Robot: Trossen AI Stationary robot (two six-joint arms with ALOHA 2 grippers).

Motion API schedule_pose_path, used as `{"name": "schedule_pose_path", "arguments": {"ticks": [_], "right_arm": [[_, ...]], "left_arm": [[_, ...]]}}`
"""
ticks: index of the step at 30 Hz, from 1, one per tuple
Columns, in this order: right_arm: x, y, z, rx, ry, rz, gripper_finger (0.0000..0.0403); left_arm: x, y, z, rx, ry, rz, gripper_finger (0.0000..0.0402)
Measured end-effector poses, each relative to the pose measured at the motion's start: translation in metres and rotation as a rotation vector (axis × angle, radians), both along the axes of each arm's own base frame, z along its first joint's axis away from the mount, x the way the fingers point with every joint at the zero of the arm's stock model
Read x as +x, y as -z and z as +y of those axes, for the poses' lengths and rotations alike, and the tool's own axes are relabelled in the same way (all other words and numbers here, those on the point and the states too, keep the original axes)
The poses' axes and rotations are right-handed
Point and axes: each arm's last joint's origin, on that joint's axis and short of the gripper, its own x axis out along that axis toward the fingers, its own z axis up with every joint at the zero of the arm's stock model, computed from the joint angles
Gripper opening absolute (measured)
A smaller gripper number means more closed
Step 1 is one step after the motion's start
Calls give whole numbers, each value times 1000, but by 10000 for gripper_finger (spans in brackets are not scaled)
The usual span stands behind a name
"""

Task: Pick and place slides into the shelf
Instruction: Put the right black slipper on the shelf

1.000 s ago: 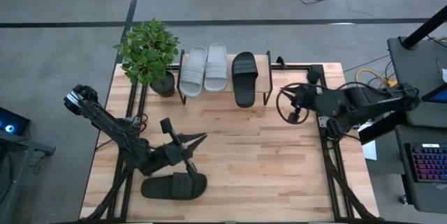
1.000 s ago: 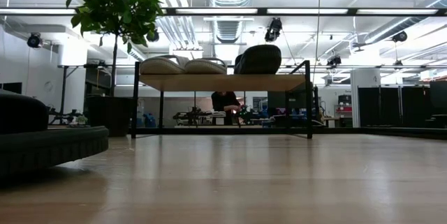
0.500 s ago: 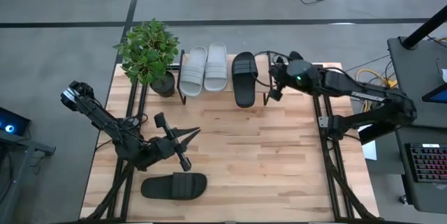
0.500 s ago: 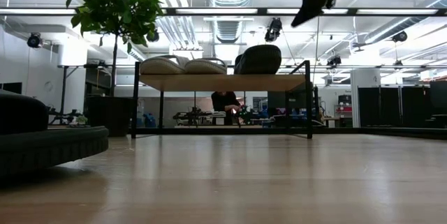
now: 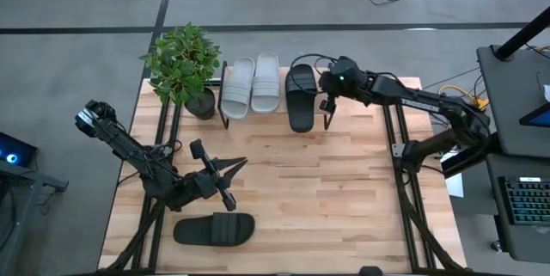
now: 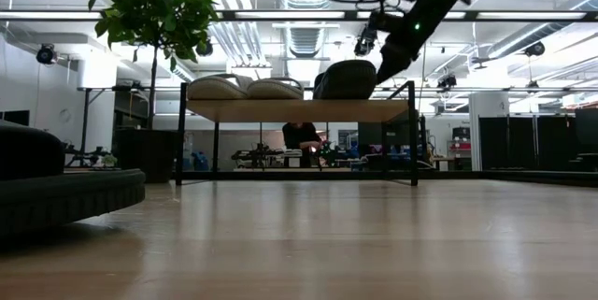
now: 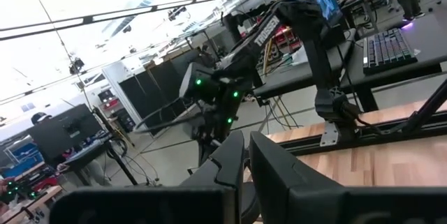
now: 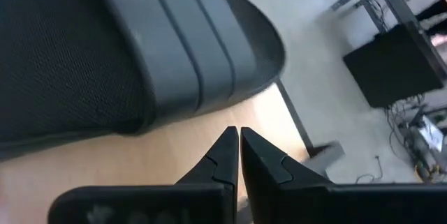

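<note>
Robotics lab — monitors (image 7: pixel 64 135), keyboard (image 7: pixel 386 45), ceiling ducts (image 6: pixel 301 20)

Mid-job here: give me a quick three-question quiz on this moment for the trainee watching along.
1. How many slides are on the shelf, and in which colours?
2. True or false: the left gripper holds the black slide on the table.
3. Which gripper is beside the black slide on the shelf: (a) left, (b) right?

Key:
1. Three: two light grey slides and one black.
2. False. It is shut on nothing and hovers apart from that slide.
3. (b) The right gripper, shut, is at the shelf's right end beside it.
</note>
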Motion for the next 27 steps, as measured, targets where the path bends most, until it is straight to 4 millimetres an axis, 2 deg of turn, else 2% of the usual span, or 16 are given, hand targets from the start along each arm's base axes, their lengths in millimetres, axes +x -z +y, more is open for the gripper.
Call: {"name": "schedule_pose_path", "arguments": {"ticks": [8,14,27], "right_arm": [[6,10,-6,34,-33,10,9],[7,10,-4,78,-88,-17,8],[9,8,-4,100,-88,-67,8]], "left_arm": [[0,0,0,-1,0,0,11],[0,0,0,-2,-1,-1,11],[0,0,0,-3,0,-1,11]]}}
